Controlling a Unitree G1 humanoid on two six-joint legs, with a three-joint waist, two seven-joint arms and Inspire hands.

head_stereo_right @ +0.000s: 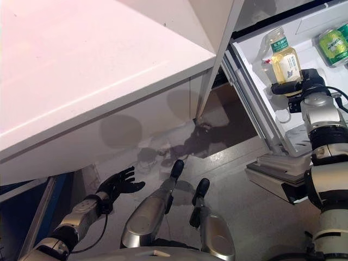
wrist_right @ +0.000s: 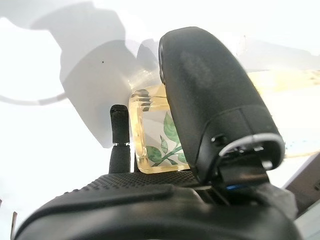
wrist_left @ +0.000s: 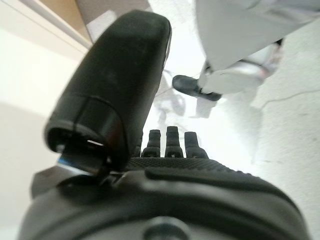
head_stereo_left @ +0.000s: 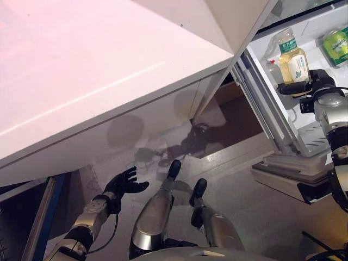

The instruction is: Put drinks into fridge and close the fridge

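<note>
A bottle point(head_stereo_left: 293, 62) of yellow drink with a green cap and a leaf label is held slanted inside the open white fridge point(head_stereo_left: 261, 103) at the upper right. My right hand point(head_stereo_left: 304, 87) is shut on its lower part. In the right wrist view the thumb point(wrist_right: 210, 115) and fingers curl round the bottle point(wrist_right: 152, 135). A green can point(head_stereo_left: 336, 46) lies further right in the fridge. My left hand point(head_stereo_left: 124, 185) hangs open and empty low at the left, above the floor; it also shows in the left wrist view point(wrist_left: 120, 100).
A large white counter top point(head_stereo_left: 98, 70) spans the upper left, close to the fridge opening. A white panel point(head_stereo_left: 228, 22) rises beside the opening. A grey ledge point(head_stereo_left: 288, 174) juts out below the fridge. Bare floor point(head_stereo_left: 234, 190) lies in front.
</note>
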